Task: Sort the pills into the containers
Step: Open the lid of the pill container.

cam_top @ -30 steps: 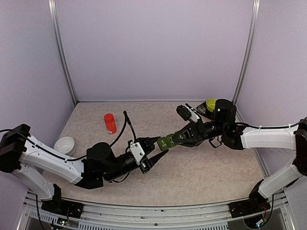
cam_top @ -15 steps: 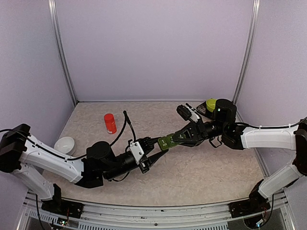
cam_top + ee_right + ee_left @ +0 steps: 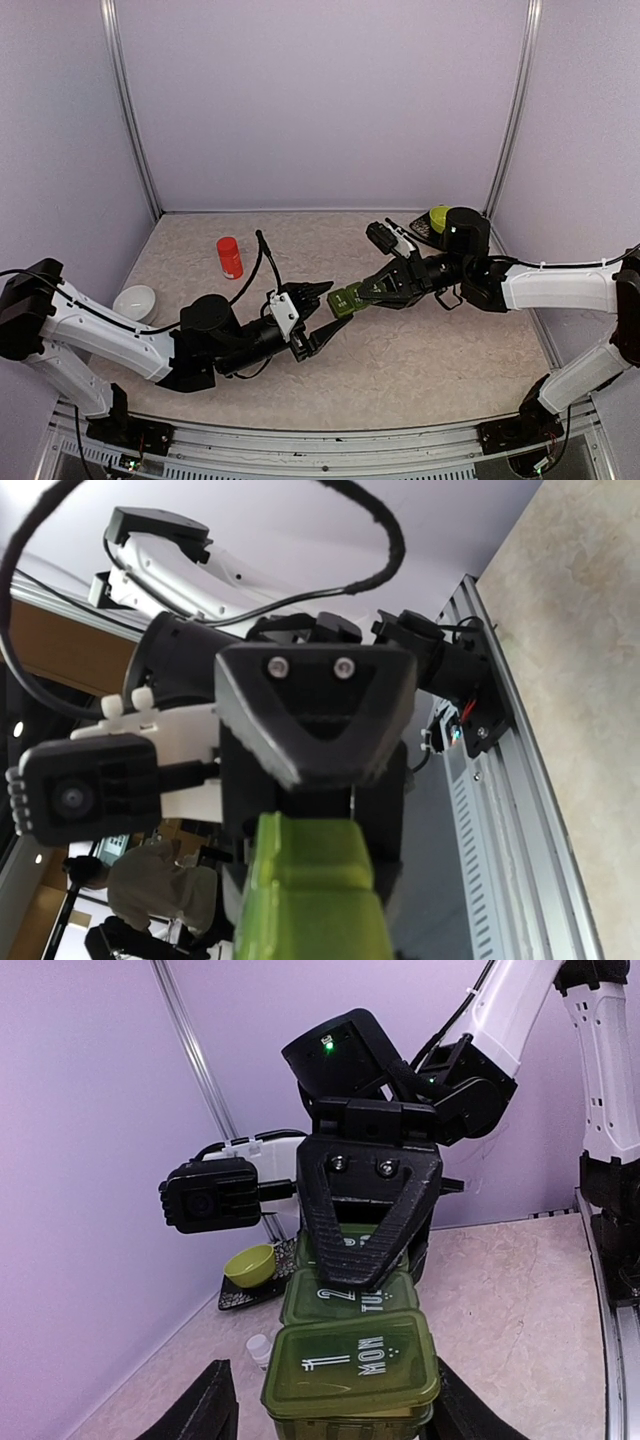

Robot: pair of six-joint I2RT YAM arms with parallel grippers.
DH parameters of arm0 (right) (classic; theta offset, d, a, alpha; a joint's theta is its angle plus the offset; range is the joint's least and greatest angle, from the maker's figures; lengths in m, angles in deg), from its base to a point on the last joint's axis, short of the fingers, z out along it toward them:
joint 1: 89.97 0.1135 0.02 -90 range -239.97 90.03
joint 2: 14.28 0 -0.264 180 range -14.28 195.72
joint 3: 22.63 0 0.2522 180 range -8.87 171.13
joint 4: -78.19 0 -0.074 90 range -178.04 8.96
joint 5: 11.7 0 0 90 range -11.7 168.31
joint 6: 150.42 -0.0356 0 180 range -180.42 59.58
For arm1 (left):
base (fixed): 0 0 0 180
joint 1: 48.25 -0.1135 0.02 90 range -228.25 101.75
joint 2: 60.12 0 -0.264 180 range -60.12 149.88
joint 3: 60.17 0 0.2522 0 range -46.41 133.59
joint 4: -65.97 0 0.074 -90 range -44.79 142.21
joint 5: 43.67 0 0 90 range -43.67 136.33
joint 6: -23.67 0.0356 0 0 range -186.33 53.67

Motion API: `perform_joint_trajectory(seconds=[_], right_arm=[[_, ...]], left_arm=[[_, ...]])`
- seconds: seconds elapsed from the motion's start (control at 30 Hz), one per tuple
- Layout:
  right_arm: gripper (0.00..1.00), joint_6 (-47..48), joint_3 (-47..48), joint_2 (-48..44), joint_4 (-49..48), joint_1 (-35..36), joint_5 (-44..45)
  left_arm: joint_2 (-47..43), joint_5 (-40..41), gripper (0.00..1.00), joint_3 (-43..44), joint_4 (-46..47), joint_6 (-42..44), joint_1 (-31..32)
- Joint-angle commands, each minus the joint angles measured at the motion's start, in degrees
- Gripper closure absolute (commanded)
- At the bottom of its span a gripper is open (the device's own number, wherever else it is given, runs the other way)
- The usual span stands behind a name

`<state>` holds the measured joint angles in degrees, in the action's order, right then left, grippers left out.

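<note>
Lid-opening, likely the step in hand, calls for a centred, gentle approach by the left tool [image 3: 335, 306], spread wide, while the right tool [image 3: 375, 290] clamps the far end of the containers [image 3: 350, 1365] above the bench [image 3: 440, 360]. The near MON compartment [image 3: 352, 1372] sits between the left tool's fingers [image 3: 212, 1405], apparently untouched.

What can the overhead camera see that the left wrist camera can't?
Only the overhead view shows the red bottle and the white bowl off to the left. Only the left wrist view shows the lettering on the lids, MON and TUE, and what looks like a small white-capped vial lower down. Both show the green pill box gripped by the right tool, and the yellow-green bowl beyond it.
</note>
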<state>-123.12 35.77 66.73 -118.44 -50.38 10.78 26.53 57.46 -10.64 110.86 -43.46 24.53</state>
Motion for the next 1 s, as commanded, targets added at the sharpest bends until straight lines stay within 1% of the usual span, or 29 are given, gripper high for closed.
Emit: perform_joint_trajectory(seconds=[0.0,0.13,0.17,0.3,0.67,0.97], right_arm=[[0.75,2.9,2.1,0.6,3.1,0.6,-0.2],[0.75,4.3,2.2,0.7,5.0,0.6,0.4],[0.74,5.3,2.2,0.7,6.2,0.6,0.8],[0.74,6.5,2.2,0.7,7.7,0.6,1.2],[0.74,9.0,2.4,1.2,10.5,0.6,2.0],[0.73,10.8,2.8,1.7,13.0,0.6,2.7]], left_arm=[[-1.7,0.2,0.40,0.5,0.6,-1.3,-0.2],[-2.2,0.0,0.40,0.7,-0.4,-2.0,-0.1],[-2.4,0.6,0.37,0.9,-0.8,-2.2,-0.2],[-2.7,0.8,0.33,1.1,-1.5,-2.9,-0.2],[-3.0,7.0,0.31,2.3,-2.2,-5.0,-1.3],[-4.6,7.4,0.30,1.8,-1.8,-5.8,-1.7]])
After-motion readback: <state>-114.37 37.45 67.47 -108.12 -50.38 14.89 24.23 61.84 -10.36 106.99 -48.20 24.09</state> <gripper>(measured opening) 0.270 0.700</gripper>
